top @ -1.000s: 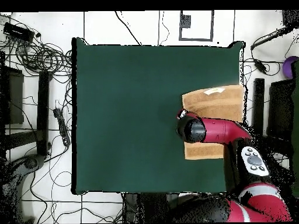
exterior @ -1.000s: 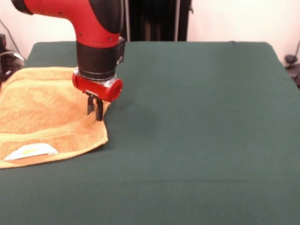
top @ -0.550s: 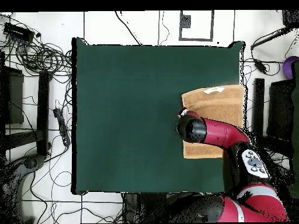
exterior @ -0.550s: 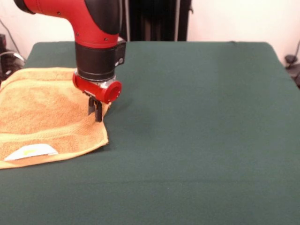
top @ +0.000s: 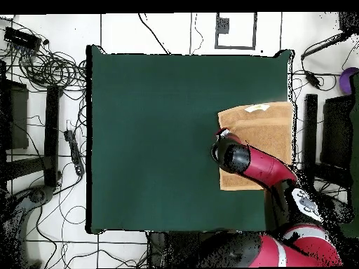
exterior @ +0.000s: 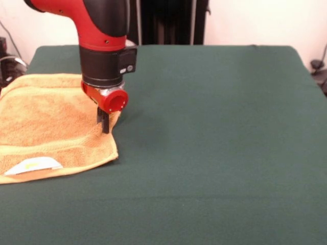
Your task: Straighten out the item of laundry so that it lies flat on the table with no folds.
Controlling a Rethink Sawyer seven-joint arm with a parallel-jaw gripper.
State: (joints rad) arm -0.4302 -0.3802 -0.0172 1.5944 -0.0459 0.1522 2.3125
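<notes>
The item of laundry (exterior: pixel 46 117) is an orange-tan towel spread at the left of the green table (exterior: pixel 214 143), with a white tag (exterior: pixel 33 165) on its near border band. My gripper (exterior: pixel 104 127) points straight down at the towel's right edge. Its dark fingers are pressed together with the cloth, which rises in a small hump beside them. In the overhead view the towel (top: pixel 270 126) lies against the table's right edge. There the arm's wrist (top: pixel 228 155) covers the gripper and part of the towel.
The table (top: pixel 154 133) extends wide to the left in the overhead view. Cables and stands (top: pixel 49 77) lie on the floor around it. A black stand (exterior: pixel 171 20) rises behind the table's far edge.
The wrist has turned, so its red knob now faces the front camera, and the fingers show as one dark strip instead of two. The towel has hardly shifted.
</notes>
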